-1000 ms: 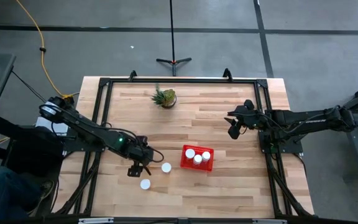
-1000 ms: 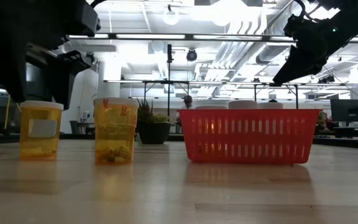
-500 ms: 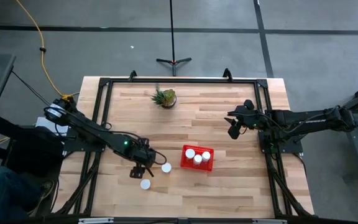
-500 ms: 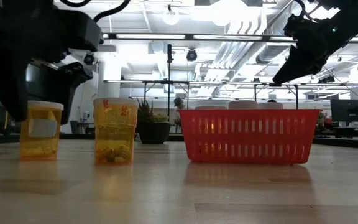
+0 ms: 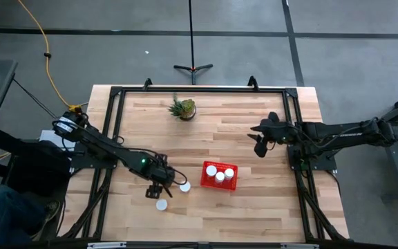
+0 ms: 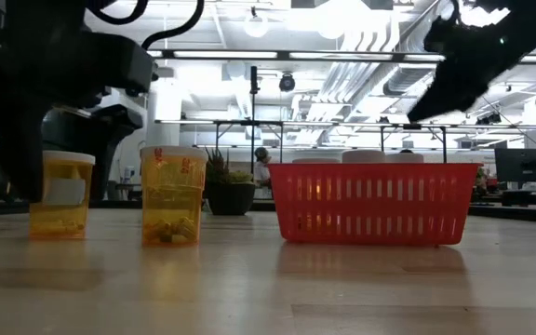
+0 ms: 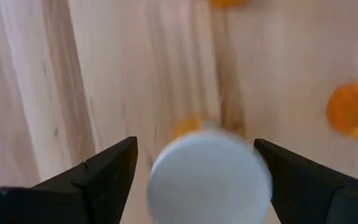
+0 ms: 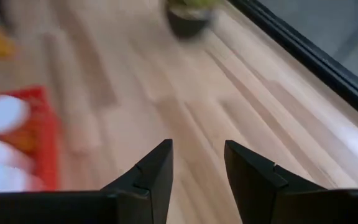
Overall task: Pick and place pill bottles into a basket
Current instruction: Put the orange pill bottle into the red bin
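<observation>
Two fingers [image 7: 114,168] straddle bottle [image 7: 209,175].

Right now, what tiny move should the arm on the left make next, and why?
Probably lower the left gripper and shut it on the bottle: its open jaws stand either side of the white cap without touching it. Three bottles sit in the basket.

A lab or workshop: concrete floor [image 5: 365,62], ceiling strip lights [image 6: 277,54], framed workbench [image 5: 206,145].

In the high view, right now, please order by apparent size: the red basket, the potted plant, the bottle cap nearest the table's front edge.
1. Red basket, clearly largest.
2. Potted plant.
3. Bottle cap, smallest.
</observation>
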Controlling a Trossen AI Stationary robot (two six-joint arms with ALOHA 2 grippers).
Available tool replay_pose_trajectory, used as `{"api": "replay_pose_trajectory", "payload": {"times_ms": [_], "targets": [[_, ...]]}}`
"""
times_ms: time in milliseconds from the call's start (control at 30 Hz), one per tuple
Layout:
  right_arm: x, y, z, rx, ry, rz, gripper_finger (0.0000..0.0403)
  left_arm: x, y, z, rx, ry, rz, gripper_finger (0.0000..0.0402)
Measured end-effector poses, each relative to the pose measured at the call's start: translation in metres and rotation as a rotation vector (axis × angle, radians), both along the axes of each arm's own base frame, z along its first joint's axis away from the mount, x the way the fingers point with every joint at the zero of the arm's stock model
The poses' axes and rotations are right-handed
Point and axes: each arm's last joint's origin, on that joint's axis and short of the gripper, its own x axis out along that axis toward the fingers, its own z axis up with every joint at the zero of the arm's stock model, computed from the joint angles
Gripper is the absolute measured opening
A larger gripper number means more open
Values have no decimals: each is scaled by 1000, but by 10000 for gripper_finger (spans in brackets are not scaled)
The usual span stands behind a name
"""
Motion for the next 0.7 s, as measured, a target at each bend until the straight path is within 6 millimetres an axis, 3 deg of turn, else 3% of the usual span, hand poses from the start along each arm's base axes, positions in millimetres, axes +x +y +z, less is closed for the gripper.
{"api": "replay_pose_trajectory", "payload": {"times_ms": [200, 467, 700], "targets": [[5, 3, 17, 13, -290, 255, 97, 1, 0, 1, 5, -11, 10, 353], [-16, 4, -30, 84, -558, 313, 9, 1, 0, 1, 8, -12, 12, 353], [-26, 4, -50, 72, -605, 285, 7, 1, 0, 1, 7, -13, 11, 353]]}}
